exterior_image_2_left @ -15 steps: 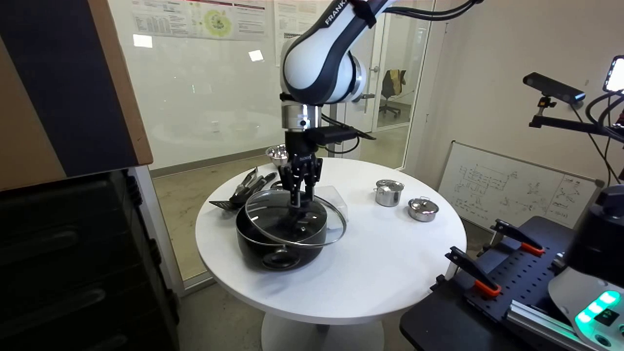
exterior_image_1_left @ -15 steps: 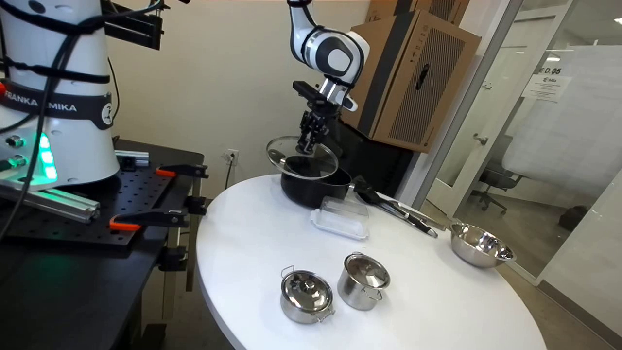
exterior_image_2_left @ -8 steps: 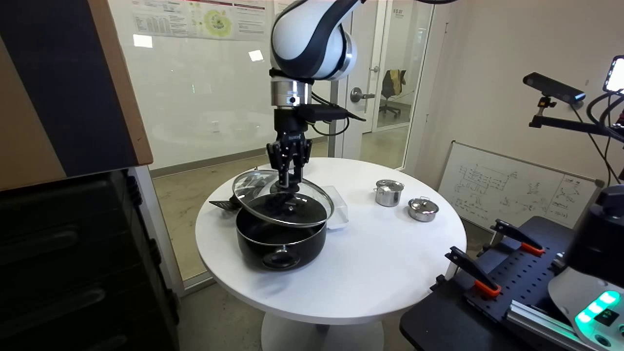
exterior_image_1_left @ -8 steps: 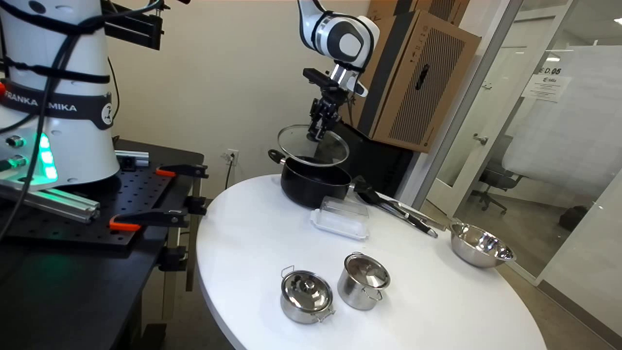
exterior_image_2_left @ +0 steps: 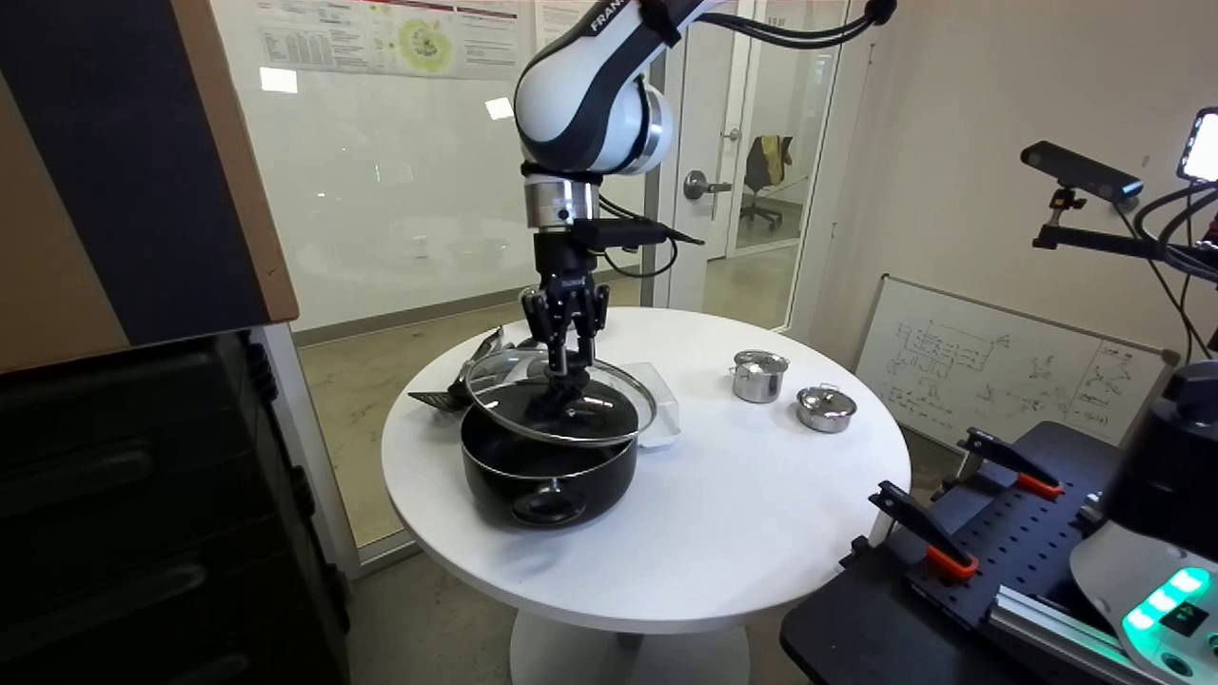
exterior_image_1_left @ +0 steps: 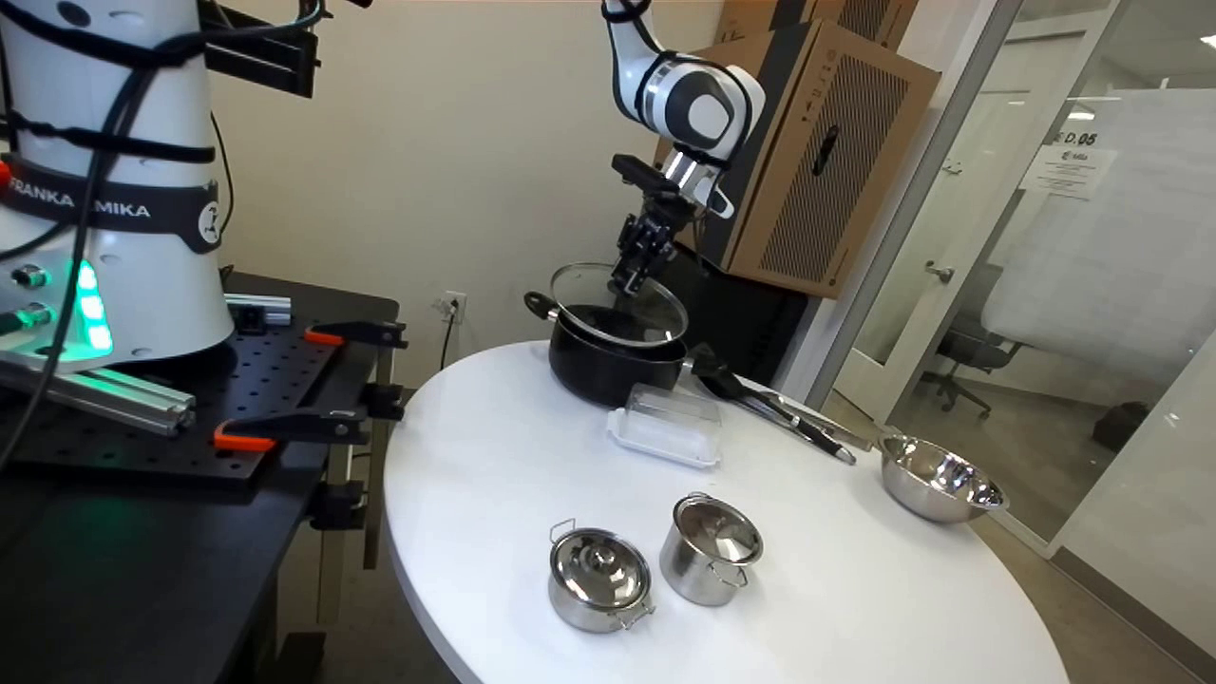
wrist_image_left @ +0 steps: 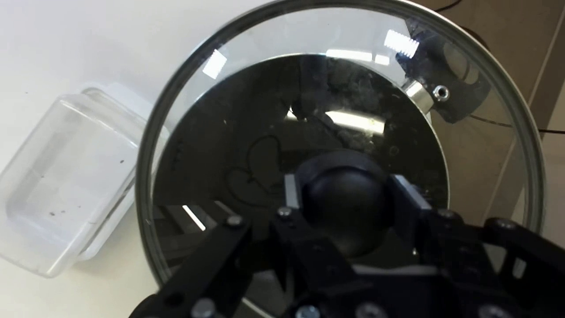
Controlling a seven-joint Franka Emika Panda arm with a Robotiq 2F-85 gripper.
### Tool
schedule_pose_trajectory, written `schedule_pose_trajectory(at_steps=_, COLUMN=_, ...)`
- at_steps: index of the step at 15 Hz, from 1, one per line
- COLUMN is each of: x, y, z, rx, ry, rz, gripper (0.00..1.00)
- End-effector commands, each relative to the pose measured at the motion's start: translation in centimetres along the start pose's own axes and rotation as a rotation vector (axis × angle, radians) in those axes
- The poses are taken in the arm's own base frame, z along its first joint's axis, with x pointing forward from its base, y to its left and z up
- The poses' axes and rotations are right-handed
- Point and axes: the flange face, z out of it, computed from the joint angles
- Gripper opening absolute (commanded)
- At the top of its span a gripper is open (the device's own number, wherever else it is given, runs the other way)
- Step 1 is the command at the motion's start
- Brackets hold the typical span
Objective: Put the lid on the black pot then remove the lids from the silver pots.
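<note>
Your fingers (wrist_image_left: pixel 292 191), about half spread, grip the knob (wrist_image_left: pixel 346 207) of the lid (exterior_image_1_left: pixel 613 321) above the black pot (exterior_image_1_left: pixel 608 369). First make it level and centred, then lower slowly; release only once it rests.

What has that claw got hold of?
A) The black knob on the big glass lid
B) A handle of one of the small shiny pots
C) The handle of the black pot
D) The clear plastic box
A: in the wrist view, the claw has its two fingers pressed on either side of the black knob of the glass lid.
</note>
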Motion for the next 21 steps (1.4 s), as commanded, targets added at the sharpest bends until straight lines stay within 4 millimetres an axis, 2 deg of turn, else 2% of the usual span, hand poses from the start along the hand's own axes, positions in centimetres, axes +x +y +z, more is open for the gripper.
schedule_pose_trajectory(at_steps=1, x=2.2, y=-0.1, z=0.3, rx=-0.004, ry=-0.028, rz=0.031, gripper=0.26)
schedule_pose_trajectory(at_steps=11, x=4.4, y=-1.0, z=1.5, rx=0.008, ry=-0.023, rz=0.041, gripper=0.26)
schedule_pose_trajectory(at_steps=21, x=4.5, y=0.1, z=1.5, rx=-0.005, ry=-0.023, rz=0.068, gripper=0.26)
